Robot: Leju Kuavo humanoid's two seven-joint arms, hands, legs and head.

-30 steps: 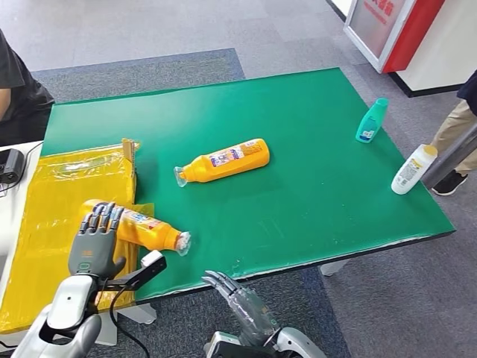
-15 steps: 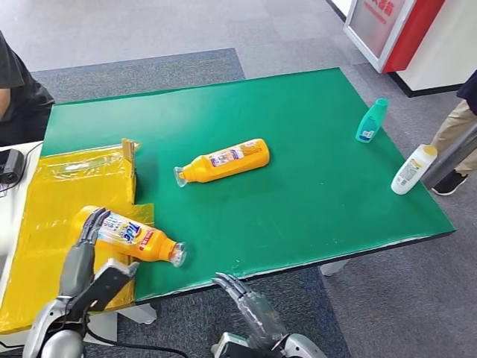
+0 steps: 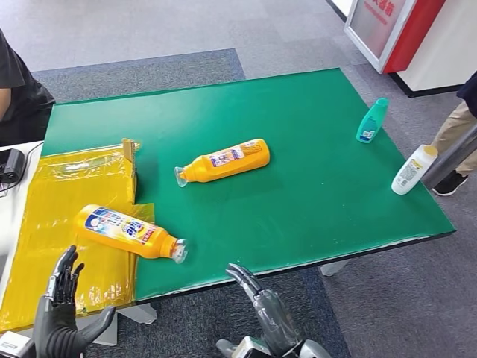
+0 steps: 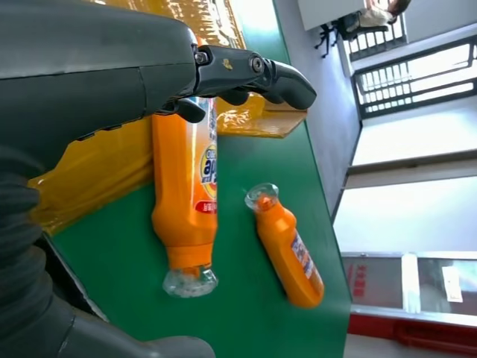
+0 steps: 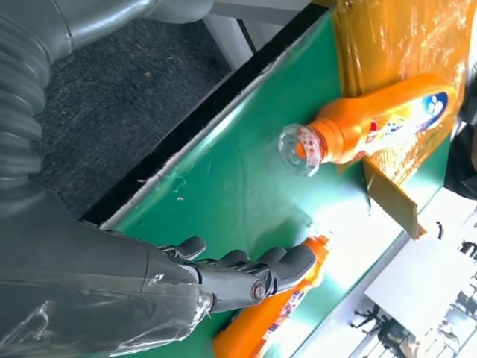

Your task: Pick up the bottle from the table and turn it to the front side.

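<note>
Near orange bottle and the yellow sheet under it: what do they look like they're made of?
Near orange bottle: looks like glossy opaque plastic with a printed label and a clear cap; highlights run along its body.
Yellow sheet: seems thin plastic film, shiny and wrinkled, with bright glare patches. Whether it wraps cardboard is unclear.

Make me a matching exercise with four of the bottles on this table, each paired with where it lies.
Things:
1. Orange bottle with blue label
2. Second orange bottle
3. Teal bottle
4. White bottle with yellow cap

Places:
A. Far right part of the green table
B. Middle of the table
C. Near the right edge, closer to the robot
D. Partly on the yellow sheet

Pairs: 1-D, 2-B, 3-A, 4-C
</note>
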